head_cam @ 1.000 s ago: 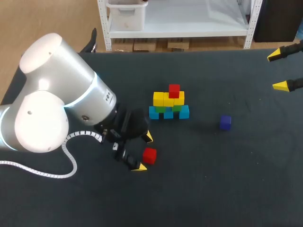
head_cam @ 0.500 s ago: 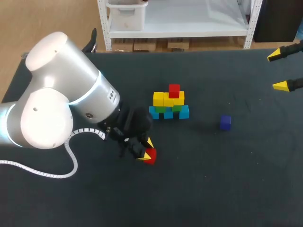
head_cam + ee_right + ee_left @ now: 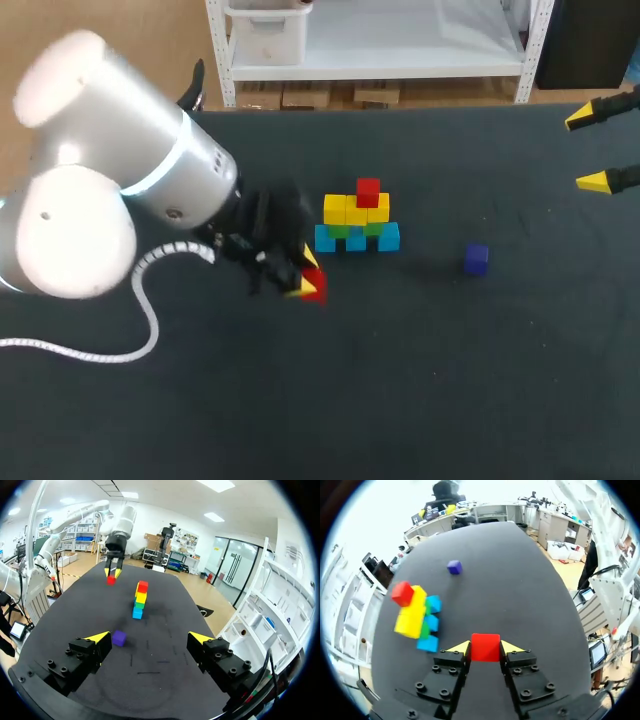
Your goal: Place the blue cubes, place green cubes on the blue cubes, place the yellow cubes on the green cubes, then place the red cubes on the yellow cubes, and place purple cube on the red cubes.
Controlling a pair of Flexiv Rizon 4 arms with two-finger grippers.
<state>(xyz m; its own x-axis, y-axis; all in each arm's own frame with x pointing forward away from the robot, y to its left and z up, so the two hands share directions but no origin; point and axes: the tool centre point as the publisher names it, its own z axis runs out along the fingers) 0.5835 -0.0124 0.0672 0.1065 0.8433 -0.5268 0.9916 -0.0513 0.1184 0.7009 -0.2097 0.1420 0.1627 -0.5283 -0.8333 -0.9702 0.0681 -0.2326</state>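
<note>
**Left fingers hold a red cube beside the coloured stack**

The left fingers (image 3: 309, 258) (image 3: 461, 647) are closed on a red cube (image 3: 314, 285) (image 3: 485, 647) (image 3: 110, 580). One yellow tip presses on each of two opposite sides. The cube is plain, bright red, with sharp edges and smooth faces. In the left wrist view its upper face lies flat between the two tips. It is lifted clear of the dark tabletop (image 3: 420, 400).

In the head view the stack (image 3: 357, 218) stands a little toward 12 o'clock from the middle of the tabletop, and the held cube is at about 8 o'clock from it, near but apart. The stack has a bottom row of three blue cubes (image 3: 356, 241) (image 3: 431, 622). Above these come the green cubes (image 3: 341, 231), which show only partly, then a row of yellow cubes (image 3: 356, 210) (image 3: 411, 617). A second red cube (image 3: 368, 192) (image 3: 402, 593) sits alone on top.

The purple cube (image 3: 476, 258) (image 3: 453, 567) (image 3: 119, 638) lies by itself on the tabletop, at about 4 o'clock from the stack and well apart from it.

The right fingers (image 3: 597, 181) (image 3: 100, 637) are spread wide and hold nothing. They stand toward 2 o'clock in the head view, near the far edge of the tabletop. In the right wrist view the purple cube lies ahead of them, close to one tip.
</note>
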